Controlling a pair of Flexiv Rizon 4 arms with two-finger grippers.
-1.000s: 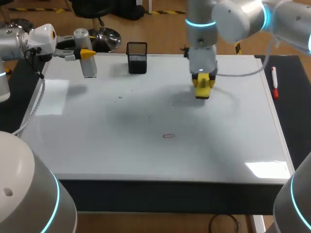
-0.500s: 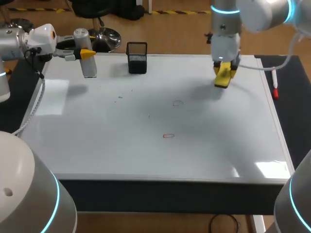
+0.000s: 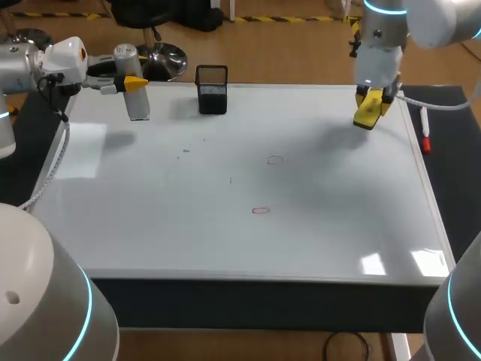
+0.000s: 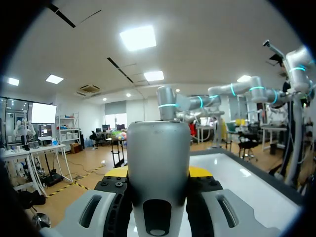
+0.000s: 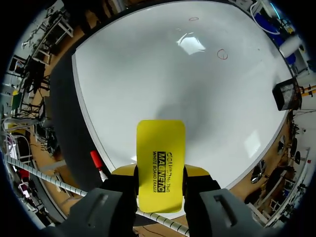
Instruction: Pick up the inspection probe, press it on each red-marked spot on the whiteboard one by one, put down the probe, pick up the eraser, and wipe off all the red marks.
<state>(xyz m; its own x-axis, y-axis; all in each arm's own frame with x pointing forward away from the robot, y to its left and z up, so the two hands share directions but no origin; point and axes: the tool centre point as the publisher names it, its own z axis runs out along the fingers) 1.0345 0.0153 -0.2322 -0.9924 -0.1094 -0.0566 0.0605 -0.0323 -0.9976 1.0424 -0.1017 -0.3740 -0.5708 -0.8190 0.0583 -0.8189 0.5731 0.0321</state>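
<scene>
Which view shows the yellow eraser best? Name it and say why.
The right wrist view: the eraser lies face-on, clamped between the right gripper's jaws. The head view shows it small, near the whiteboard's far right corner. The left wrist view misses it, showing only the probe.

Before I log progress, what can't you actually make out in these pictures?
- Left wrist view: the inspection probe blocks the middle, hiding most of the whiteboard.
- Head view: the farther mark is too faint to judge its colour there.
- Head view: exactly how high the eraser is over the whiteboard is unclear from above.
</scene>
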